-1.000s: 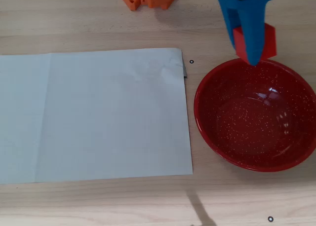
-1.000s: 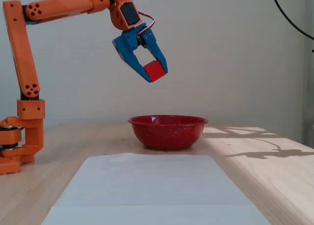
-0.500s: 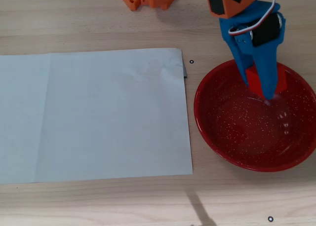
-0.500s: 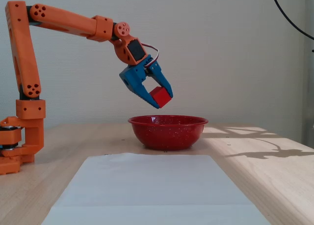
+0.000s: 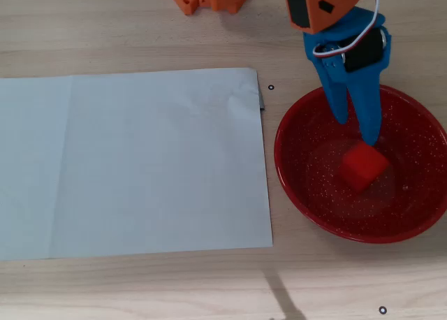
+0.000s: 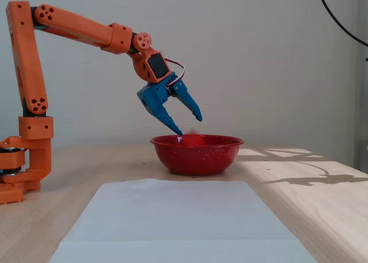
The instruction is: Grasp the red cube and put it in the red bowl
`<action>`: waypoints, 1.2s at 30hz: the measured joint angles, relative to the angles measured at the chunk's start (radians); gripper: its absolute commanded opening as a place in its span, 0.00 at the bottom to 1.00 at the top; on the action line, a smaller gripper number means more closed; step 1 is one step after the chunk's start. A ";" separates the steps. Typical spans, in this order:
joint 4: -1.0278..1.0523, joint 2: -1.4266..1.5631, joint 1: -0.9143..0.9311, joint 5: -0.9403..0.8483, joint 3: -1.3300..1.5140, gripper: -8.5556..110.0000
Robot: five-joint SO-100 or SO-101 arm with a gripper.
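Falling into red bowl (image 5: 300,194) (paper sheet (image 5: 133,163) beside) — red cube (image 5: 363,165), pincer (image 5: 355,129) apart above

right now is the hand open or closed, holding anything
Hand: open and empty, fingers spread above the red bowl; the red cube is falling into the bowl.

There is one red cube (image 5: 362,165), one red bowl (image 5: 300,187), one sheet of white paper (image 5: 133,163), one orange robot arm (image 6: 75,27) with one blue gripper (image 6: 188,124), and one wooden table (image 5: 105,26)
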 measured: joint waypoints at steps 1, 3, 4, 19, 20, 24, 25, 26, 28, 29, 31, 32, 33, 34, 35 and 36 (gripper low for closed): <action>0.008 0.000 0.000 0.000 0.000 0.32; 0.026 0.000 0.000 -0.006 -0.002 0.32; 0.035 0.000 0.000 -0.014 -0.002 0.32; 0.241 0.181 -0.155 -0.055 -0.110 0.08; 0.250 0.207 -0.173 -0.057 -0.110 0.08; 0.258 0.376 -0.245 -0.032 -0.031 0.08; 0.258 0.423 -0.265 -0.021 0.009 0.08; 0.258 0.466 -0.287 -0.017 0.049 0.08; 0.258 0.537 -0.324 0.005 0.126 0.08; 0.258 0.572 -0.336 0.014 0.164 0.08; 0.258 0.641 -0.339 0.017 0.232 0.08; 0.252 0.678 -0.330 0.017 0.264 0.08; 0.235 0.721 -0.325 0.017 0.302 0.08; 0.218 0.764 -0.331 0.020 0.342 0.08; 0.193 0.810 -0.354 0.028 0.390 0.08; 0.163 0.859 -0.380 0.026 0.437 0.08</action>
